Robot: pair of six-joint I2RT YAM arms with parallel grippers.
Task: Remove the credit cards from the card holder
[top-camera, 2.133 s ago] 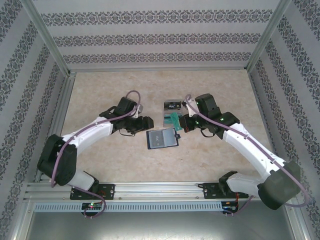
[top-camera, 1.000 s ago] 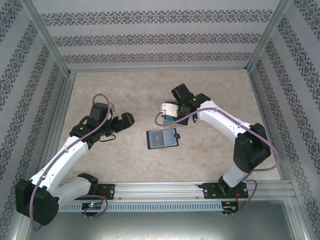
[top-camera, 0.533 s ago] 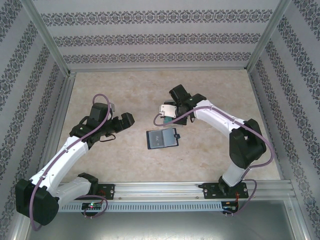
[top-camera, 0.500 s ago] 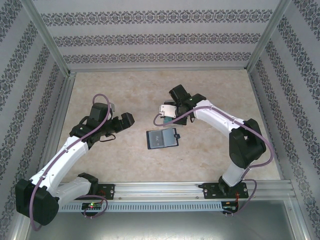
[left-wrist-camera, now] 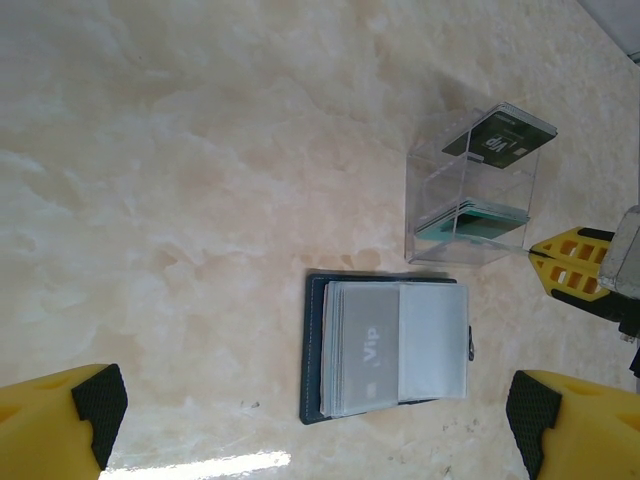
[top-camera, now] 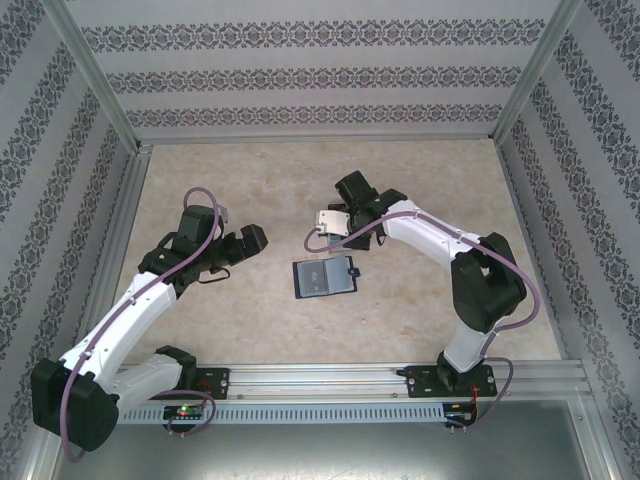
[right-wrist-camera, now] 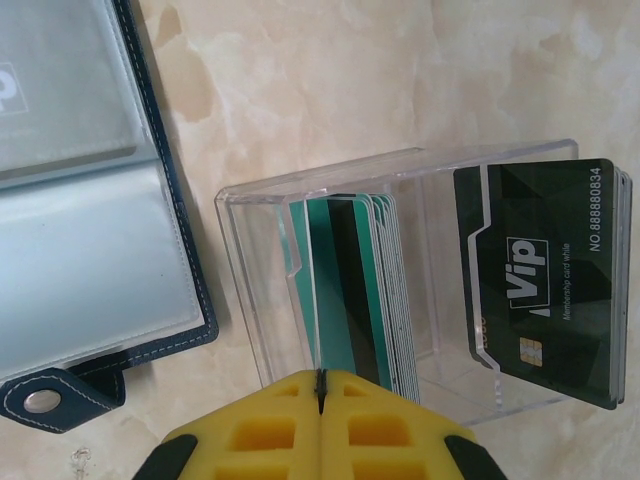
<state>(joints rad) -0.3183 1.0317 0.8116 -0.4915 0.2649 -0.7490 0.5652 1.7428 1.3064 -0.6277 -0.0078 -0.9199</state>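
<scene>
Beige marbled tabletop (top-camera: 240, 180), enclosed by patterned papered walls (top-camera: 300, 80) and an aluminium frame (top-camera: 300, 378). Item 1: card holder (top-camera: 323, 277), slate-blue, lying open and flat near the table's centre in the top view, its clear sleeves facing up; it also shows in the left wrist view (left-wrist-camera: 385, 347) and the right wrist view (right-wrist-camera: 80, 200). Its clasp tab (right-wrist-camera: 50, 400) carries a metal snap and projects from the edge at 3 o'clock in the top view. Item 2: silvery-grey card (left-wrist-camera: 362, 350), marked "Vip", seated under a sleeve of the holder. Item 3: clear box (left-wrist-camera: 470, 190), divided into compartments, standing just beside the holder at about 1 o'clock in the left wrist view, apart from it. Item 4: teal-green cards (right-wrist-camera: 345, 290), a stack in one compartment of the box. Item 5: dark card (right-wrist-camera: 540, 280), light "Vip" lettering and a number, in the neighbouring compartment, with further card edges behind it. Item 6: right gripper (right-wrist-camera: 318, 380), over the box, yellow pads pressed together along a thin seam with nothing between them; its place in the top view (top-camera: 330, 228) is at 12 o'clock of the holder. Item 7: left gripper (top-camera: 250, 240), at 10 o'clock of the holder and well apart from it, fingers (left-wrist-camera: 60, 415) spread wide and holding nothing.
</scene>
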